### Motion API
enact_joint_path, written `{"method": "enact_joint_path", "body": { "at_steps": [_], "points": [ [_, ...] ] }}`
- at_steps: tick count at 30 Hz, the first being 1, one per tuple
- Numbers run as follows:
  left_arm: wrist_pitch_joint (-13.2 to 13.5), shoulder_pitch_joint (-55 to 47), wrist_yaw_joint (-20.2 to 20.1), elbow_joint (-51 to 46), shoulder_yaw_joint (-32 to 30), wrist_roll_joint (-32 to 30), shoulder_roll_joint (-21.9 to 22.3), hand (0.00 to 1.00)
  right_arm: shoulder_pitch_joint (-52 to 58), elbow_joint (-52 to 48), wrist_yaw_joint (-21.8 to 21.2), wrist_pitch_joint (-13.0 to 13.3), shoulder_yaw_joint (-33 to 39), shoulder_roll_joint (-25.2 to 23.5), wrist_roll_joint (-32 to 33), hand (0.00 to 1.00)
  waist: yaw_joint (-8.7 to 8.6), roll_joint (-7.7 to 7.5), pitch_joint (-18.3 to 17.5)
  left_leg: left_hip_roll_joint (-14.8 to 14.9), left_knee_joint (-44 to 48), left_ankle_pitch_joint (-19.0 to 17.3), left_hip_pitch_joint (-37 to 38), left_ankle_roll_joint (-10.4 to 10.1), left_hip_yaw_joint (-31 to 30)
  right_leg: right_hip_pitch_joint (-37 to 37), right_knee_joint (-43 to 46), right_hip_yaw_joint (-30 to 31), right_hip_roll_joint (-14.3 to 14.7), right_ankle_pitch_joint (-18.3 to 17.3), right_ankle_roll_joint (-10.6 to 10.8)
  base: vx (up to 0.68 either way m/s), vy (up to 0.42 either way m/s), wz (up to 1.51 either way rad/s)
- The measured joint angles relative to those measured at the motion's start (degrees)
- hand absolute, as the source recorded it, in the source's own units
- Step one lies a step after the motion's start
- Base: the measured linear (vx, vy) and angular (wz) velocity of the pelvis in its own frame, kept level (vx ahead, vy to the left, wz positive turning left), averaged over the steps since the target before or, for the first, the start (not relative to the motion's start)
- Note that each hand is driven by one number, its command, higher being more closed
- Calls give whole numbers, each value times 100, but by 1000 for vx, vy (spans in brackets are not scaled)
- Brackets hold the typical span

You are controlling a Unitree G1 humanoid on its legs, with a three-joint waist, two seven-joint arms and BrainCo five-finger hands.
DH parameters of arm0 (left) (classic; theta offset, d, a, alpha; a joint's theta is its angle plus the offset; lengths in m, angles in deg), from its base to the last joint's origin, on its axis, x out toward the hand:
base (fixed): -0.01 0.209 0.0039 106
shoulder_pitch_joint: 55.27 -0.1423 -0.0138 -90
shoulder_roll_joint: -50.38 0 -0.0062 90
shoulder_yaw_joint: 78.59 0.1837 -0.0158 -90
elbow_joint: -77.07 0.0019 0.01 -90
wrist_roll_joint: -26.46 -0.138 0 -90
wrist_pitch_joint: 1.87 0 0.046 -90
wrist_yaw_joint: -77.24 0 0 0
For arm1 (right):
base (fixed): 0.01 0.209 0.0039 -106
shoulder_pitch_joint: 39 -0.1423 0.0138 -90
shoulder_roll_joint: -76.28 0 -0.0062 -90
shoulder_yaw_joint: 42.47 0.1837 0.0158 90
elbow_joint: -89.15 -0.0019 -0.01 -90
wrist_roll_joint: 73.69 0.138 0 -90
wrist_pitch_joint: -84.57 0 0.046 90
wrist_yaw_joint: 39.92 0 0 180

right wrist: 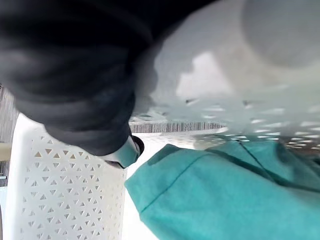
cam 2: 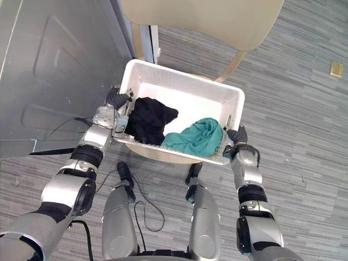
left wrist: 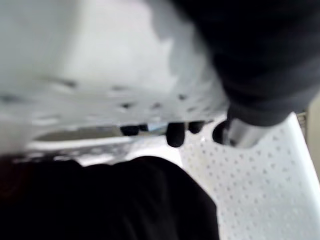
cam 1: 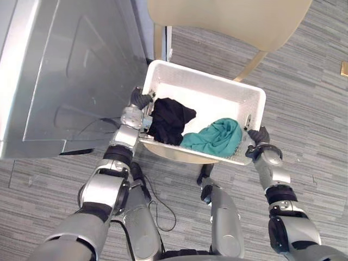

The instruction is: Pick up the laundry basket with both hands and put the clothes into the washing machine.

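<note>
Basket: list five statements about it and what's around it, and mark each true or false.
1. The left hand and the right hand each grip one end of the basket. True.
2. The basket holds a black garment and a teal garment. True.
3. The teal garment lies at the left hand's end. False: it lies at the right hand's end, and the black garment is by the left hand.
4. The washer stands on the robot's right. False: it is on the robot's left.
5. The basket is black. False: it is white.
</note>
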Motion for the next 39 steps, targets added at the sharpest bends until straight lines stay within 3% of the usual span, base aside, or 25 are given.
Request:
{"method": "enact_joint_path", "body": {
  "at_steps": [12, 19, 26, 33, 36, 39],
  "points": [
    [-280, -17, -32, 234, -210, -8, -311, 0, -168, 325, -494, -135, -254, 568, -58, 0, 124, 46, 27, 15, -95, 39, 389, -5, 168, 236, 36, 11, -23, -1, 0, 19, -1, -1],
    [-286, -254, -125, -66, -320, -5, -488, 0, 40, -147, -494, -128, 188, 1068, -133, 0, 164, 69, 40, -15, -107, 36, 706, -4, 198, 530, 160, -126, -123, -72, -4, 16, 5, 5],
    [-274, -1084, -173, -1311, -326, -10, -496, 0, 743, -731, -548, -135, 631, 1207, -172, 0, 169, 70, 39, -127, -133, 34, 1004, -3, 199, 619, 687, -131, -341, -409, -7, 4, -10, 8],
    [-99, -2843, -270, -3447, -492, -8, -440, 0, 1755, -1830, -637, -134, 1107, 1222, -249, 0, 140, 173, -38, -299, -264, 21, 1388, 6, 151, 904, 913, -164, -463, -660, 50, -1, -19, 10],
    [73, -4302, -291, -4587, -946, -2, 224, 0, 2474, -2174, -659, -108, 1457, 701, -248, 0, 122, 319, -587, -397, -426, 19, 1546, 4, 84, 1068, 935, -253, -544, -772, 77, 77, -23, 17],
    [185, -5337, -229, -5581, -1061, -323, 711, 0, 2998, -2476, -748, -52, 1421, 62, -306, 0, 136, 415, -847, -404, -528, -34, 1911, -50, 65, 1435, 895, -308, -537, -875, 135, 83, -16, 10]
  ]
}}
